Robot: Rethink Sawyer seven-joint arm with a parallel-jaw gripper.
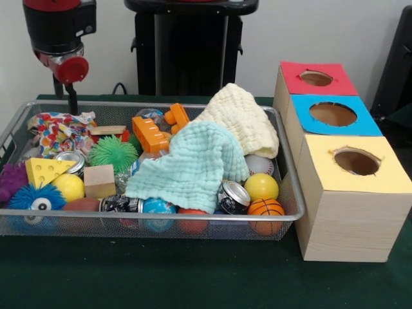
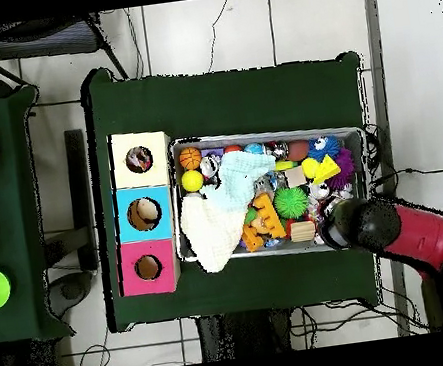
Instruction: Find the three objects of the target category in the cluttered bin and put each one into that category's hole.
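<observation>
Your end effector (image 1: 71, 103) hangs over the wire bin's (image 1: 293, 212) corner w/ the patterned cloth (image 1: 56, 132); its grip is open. Bin sits on the green tabletop (image 1: 161, 277) beside the 3-hole box (image 1: 351, 206), mint cloth (image 1: 190, 168) covering clutter.

Wire mesh bin (image 1: 283, 138) sits left of three-hole wooden box (image 1: 341, 212) in front view; mint muslin cloth (image 1: 190, 167) lies atop clutter w/ cream muslin cloth (image 1: 241, 116) behind.
</observation>
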